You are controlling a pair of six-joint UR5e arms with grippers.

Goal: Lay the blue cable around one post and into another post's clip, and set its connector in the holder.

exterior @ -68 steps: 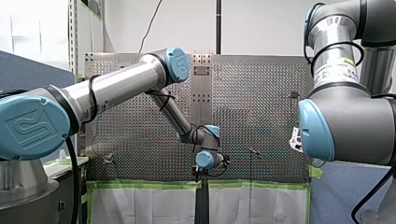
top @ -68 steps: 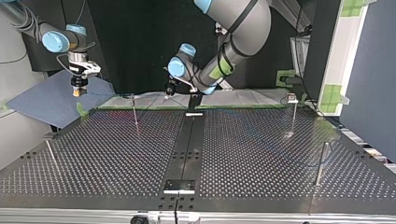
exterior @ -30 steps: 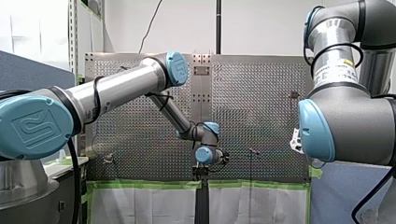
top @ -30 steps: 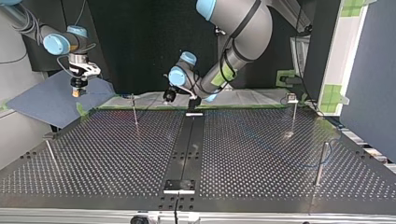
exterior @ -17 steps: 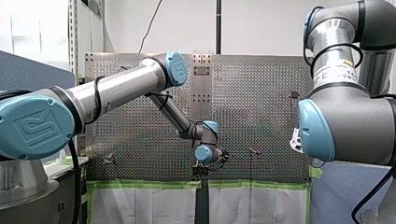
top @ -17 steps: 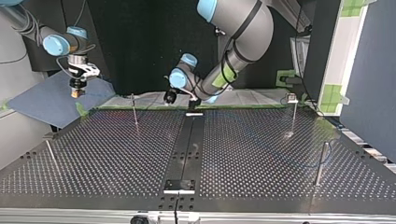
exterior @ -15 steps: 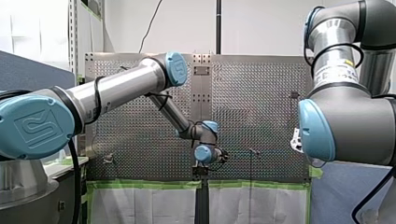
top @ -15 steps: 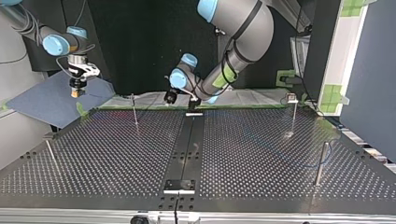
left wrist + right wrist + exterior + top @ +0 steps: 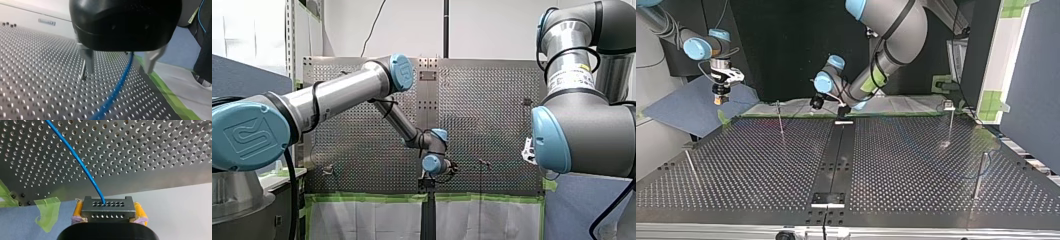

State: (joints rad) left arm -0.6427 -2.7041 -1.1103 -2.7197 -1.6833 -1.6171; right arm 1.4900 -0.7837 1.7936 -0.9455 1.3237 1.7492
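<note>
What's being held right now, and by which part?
My right gripper grips the connector by its two ends; the blue cable passes unclamped through my open left gripper.

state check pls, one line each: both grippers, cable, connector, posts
right gripper: shut on the connector.
connector: held by the right gripper, not in any holder.
left gripper: open, clear of the perforated table.
blue cable: passes through the open left gripper, ungripped; one end enters the connector.
posts: four, upright; any cable on them is too faint to tell.
</note>
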